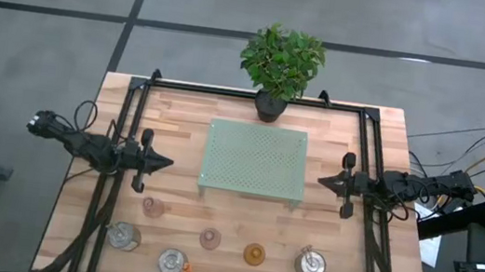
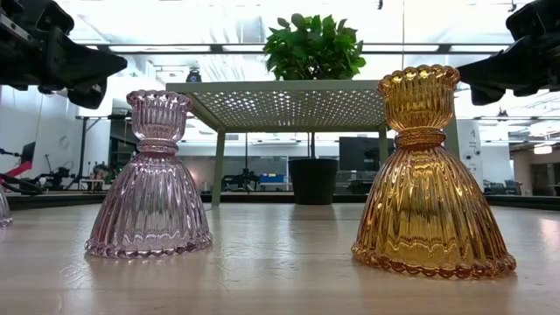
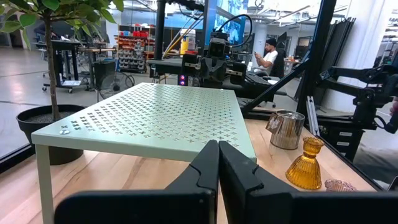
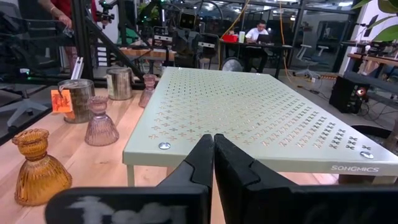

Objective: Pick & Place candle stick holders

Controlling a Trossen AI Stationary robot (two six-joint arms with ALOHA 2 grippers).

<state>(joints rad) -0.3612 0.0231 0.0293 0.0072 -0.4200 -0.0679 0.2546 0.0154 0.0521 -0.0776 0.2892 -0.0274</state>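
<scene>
Several small candle stick holders and three silvery metal cans stand on their bases in a loose row near the table's front edge; the holders are two pale pink glass ones and one amber glass one. The low view shows a pink holder and the amber holder up close. My left gripper hovers shut at the left, level, above the table and pointing toward its middle. My right gripper mirrors it at the right, shut and holding nothing.
A pale green perforated metal riser stands on legs at the table's middle, between the two grippers. A potted green plant sits at the far edge behind it. Black frame rails run along both sides of the table.
</scene>
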